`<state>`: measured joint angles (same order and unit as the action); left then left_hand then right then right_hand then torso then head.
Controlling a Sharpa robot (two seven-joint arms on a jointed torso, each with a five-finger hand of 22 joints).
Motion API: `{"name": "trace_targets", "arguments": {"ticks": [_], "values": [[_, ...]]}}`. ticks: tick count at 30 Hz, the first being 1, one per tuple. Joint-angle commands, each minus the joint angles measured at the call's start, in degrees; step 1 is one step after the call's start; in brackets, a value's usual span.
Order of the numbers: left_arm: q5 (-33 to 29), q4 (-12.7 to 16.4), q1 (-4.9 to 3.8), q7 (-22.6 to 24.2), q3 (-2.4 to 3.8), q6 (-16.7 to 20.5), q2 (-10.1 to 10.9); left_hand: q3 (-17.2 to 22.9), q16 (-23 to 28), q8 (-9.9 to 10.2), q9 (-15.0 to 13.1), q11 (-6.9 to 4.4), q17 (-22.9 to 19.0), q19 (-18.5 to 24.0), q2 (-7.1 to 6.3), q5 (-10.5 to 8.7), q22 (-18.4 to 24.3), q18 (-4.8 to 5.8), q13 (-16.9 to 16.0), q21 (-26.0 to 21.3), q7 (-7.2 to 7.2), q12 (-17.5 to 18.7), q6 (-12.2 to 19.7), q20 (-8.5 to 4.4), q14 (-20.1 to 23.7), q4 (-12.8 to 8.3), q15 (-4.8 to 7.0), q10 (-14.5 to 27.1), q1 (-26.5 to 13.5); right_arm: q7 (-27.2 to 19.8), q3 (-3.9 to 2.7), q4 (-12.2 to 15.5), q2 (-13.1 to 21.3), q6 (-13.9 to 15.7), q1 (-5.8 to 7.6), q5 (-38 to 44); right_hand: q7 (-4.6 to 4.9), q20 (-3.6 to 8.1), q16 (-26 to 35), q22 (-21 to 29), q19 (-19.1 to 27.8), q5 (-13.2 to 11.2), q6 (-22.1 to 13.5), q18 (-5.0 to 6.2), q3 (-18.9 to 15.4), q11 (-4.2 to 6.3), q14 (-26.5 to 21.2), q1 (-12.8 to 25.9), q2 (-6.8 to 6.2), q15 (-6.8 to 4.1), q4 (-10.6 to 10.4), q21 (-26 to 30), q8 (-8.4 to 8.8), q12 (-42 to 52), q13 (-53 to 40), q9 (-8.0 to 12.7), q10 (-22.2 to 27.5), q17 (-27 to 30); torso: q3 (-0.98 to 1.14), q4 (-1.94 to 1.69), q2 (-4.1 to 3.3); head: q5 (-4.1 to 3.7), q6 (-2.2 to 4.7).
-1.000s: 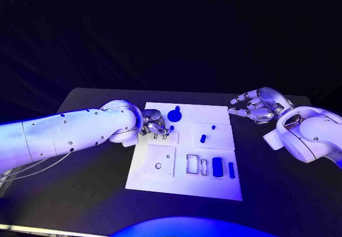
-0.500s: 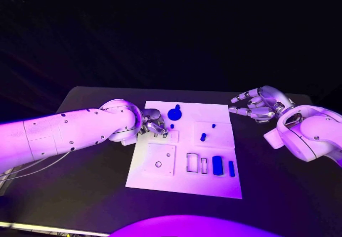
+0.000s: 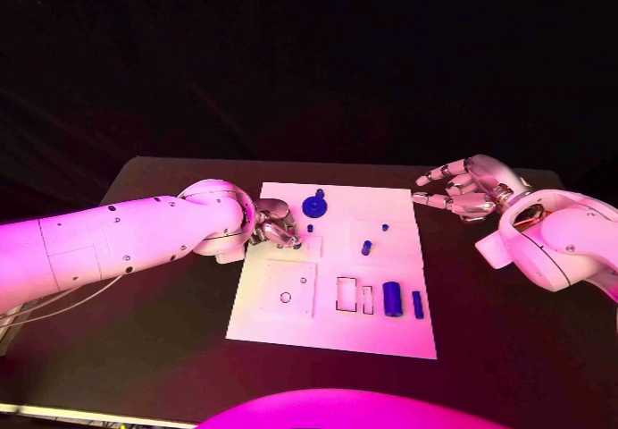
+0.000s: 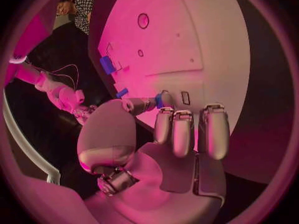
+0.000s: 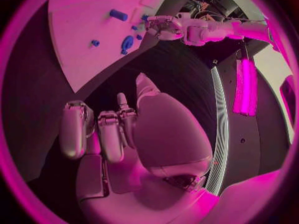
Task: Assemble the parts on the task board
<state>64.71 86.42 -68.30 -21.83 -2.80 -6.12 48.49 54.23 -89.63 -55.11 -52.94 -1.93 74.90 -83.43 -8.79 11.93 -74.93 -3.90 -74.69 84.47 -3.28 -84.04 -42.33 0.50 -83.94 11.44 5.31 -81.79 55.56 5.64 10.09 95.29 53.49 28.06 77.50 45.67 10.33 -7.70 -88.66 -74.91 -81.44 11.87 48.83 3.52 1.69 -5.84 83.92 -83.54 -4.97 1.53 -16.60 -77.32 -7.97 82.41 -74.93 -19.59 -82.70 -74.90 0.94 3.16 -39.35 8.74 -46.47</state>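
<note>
Unmoved since before: white task board [image 3: 338, 308], blue parts [image 3: 393, 300].

The counter [image 3: 154, 295] is black. The board [image 3: 329, 326] on it is white. The small parts [image 3: 391, 299] on the board are blue. Both arms are white. The left hand [image 3: 274, 223] and the right hand [image 3: 461, 189] are shiny silver.

head: overhead | wrists: behind hands | shared: task board [image 3: 338, 268]
</note>
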Motion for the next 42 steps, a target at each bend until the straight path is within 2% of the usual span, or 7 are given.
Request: {"name": "trace_targets", "arguments": {"ticks": [1,5,13,26,42], "values": [[0.17,0.03,0.10,0.13,-0.06,-1.67,-0.12,8.67,-0.37,0.36,0.01,-0.07,15.10,-0.12,0.04,0.13,-0.61,1.06,0.05,0.25,1.15,0.19,-1.49,0.24,-6.06,-8.87,-0.07,0.28,0.45,-0.61,0.00,0.05,0.04,-0.48,-0.04,0.16,-0.02,0.43,0.35,-5.37,0.06,-0.20,0.34,0.00,0.27,0.42,4.78,-0.10,0.48,-0.31,0.09,0.30,-0.28,-0.03,-5.79,-0.05,-0.04,-9.70,0.00,0.01,0.02,0.05,0.06],[-0.69,-0.05,0.10,-0.85,-0.05,-0.53,-0.16,8.65,-0.37,0.46,0.06,-0.06,15.10,-0.10,0.05,0.14,-0.57,1.05,0.37,0.23,1.13,0.34,-1.55,0.25,-6.06,-8.82,-0.08,0.46,0.59,-0.62,0.00,0.09,0.06,-0.47,-0.05,0.15,-0.02,0.43,0.35,-5.37,0.06,-0.20,0.34,0.00,0.27,0.42,4.78,-0.10,0.48,-0.31,0.09,0.30,-0.28,-0.03,-5.79,-0.05,-0.04,-9.70,0.04,0.00,0.02,-0.20,-0.12],[-1.10,0.02,0.10,-1.80,-0.04,0.89,-0.19,8.64,-0.37,0.52,0.09,-0.05,15.10,-0.06,0.06,0.15,-0.49,1.03,0.49,0.20,1.12,0.40,-1.58,0.26,-6.06,-8.77,-0.09,0.53,0.68,-0.56,0.00,0.13,0.10,-0.79,-0.05,0.04,-0.02,0.43,0.40,-5.31,0.12,-0.20,0.33,0.03,0.27,0.43,4.74,-0.06,0.51,-0.31,0.08,0.39,-0.31,-0.10,-5.70,-0.04,0.02,-9.53,0.05,-0.01,-0.01,-0.01,-0.15],[-0.08,0.22,0.10,-1.98,-0.04,-2.49,-0.06,8.47,-0.37,0.92,0.23,-0.05,15.10,-0.07,-0.35,0.33,-0.56,1.04,0.61,0.22,1.12,0.52,-1.94,0.30,-6.06,-9.01,-0.11,0.57,1.63,-0.58,0.00,0.01,0.02,-1.13,-0.09,-0.12,-0.02,0.43,0.40,-5.31,0.12,-0.20,0.33,0.03,0.27,0.43,4.74,-0.06,0.51,-0.31,0.08,0.39,-0.31,-0.10,-5.70,-0.04,0.02,-9.53,-0.03,-0.03,0.04,0.02,-0.35],[0.95,0.22,0.11,-1.82,-0.02,-1.21,-0.12,8.51,-0.37,1.02,0.26,-0.04,15.10,-0.11,-0.35,0.36,-0.66,1.05,0.87,0.26,1.10,0.65,-2.02,0.30,-6.06,-8.98,-0.12,0.71,1.87,-0.78,0.01,0.00,0.04,-1.19,-0.19,-0.36,-0.02,0.44,0.42,-5.23,0.19,-0.20,0.30,0.06,0.26,0.43,4.73,0.08,0.60,-0.32,0.03,0.52,-0.35,-0.14,-5.66,-0.03,0.05,-9.48,0.03,-0.04,0.03,0.05,-0.26]]}}
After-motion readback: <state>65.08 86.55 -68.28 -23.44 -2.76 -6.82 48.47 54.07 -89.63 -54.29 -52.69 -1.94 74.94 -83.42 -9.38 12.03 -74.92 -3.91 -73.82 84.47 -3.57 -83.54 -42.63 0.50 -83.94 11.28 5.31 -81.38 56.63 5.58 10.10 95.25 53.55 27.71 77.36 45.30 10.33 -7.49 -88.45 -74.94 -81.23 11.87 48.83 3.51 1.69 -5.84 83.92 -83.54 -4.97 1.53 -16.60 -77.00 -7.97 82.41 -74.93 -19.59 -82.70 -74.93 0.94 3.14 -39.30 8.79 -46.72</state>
